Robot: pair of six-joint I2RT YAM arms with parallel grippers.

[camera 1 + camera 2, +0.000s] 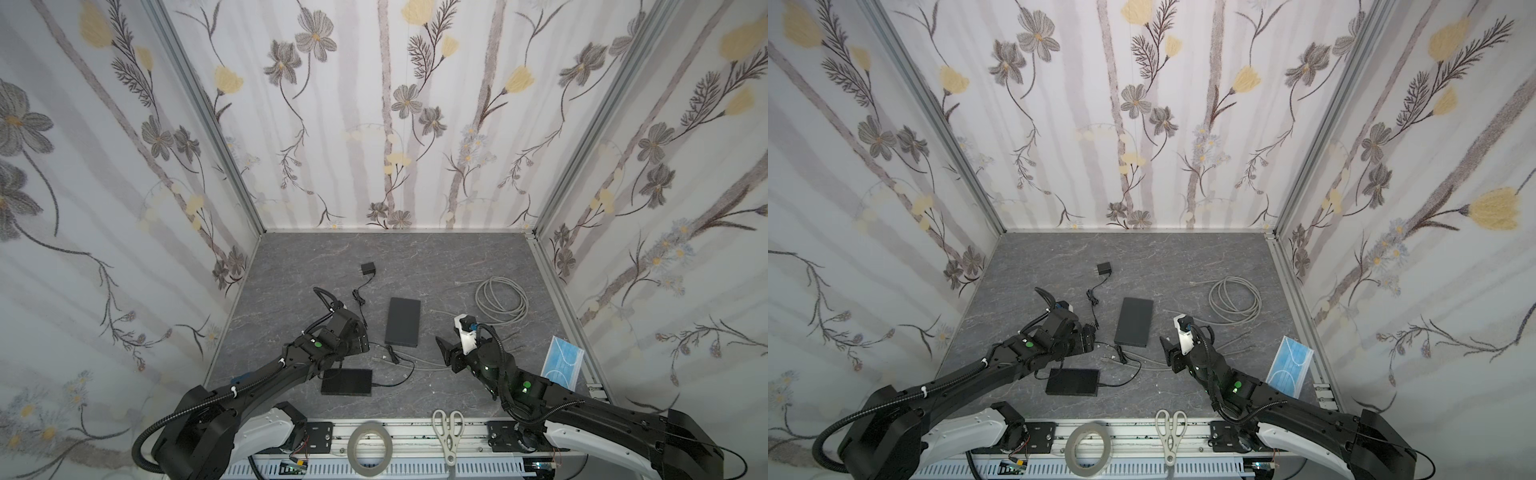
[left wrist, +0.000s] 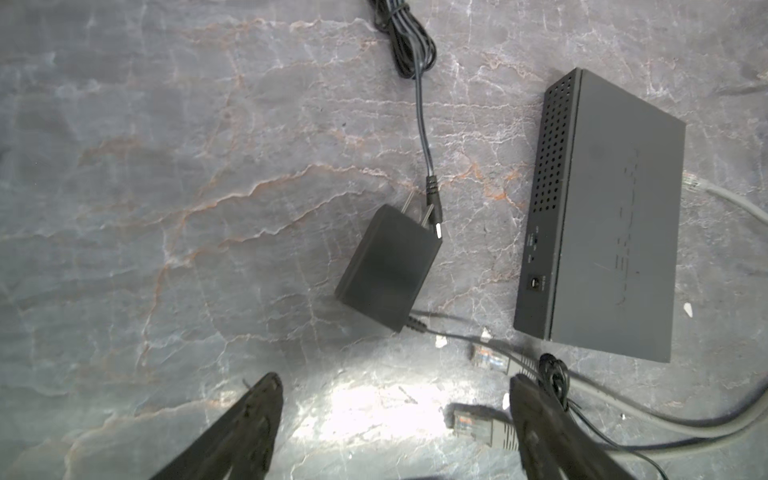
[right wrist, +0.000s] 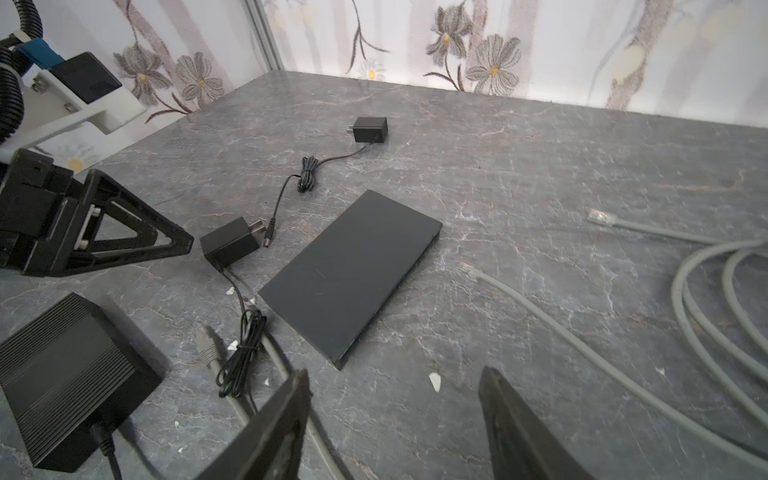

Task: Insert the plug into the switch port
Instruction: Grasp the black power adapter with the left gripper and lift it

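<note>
The switch [image 1: 402, 322] [image 1: 1134, 322] is a flat dark grey box lying mid-table. Its vented side with a small round port [image 2: 534, 282] faces a black adapter [image 2: 388, 270], and a black barrel plug [image 2: 434, 208] rests against that adapter's prongs. Two grey network plugs [image 2: 469, 422] [image 2: 486, 357] lie loose near the switch's front end. My left gripper [image 2: 395, 386] [image 1: 359, 334] hovers open and empty, one finger [image 2: 536, 415] beside the nearer network plug. My right gripper [image 3: 395, 376] [image 1: 446, 349] is open and empty in front of the switch [image 3: 353, 274]. Another grey cable end [image 3: 467, 268] lies by the switch's right side.
A ribbed black box [image 1: 347, 382] with a cable plugged in sits at front left. A second adapter [image 1: 368, 268] lies farther back. A coiled grey cable [image 1: 500, 303] is at right, a blue mask [image 1: 563, 368] by the right wall. Scissors [image 1: 448, 432] and tape [image 1: 371, 444] lie on the front rail.
</note>
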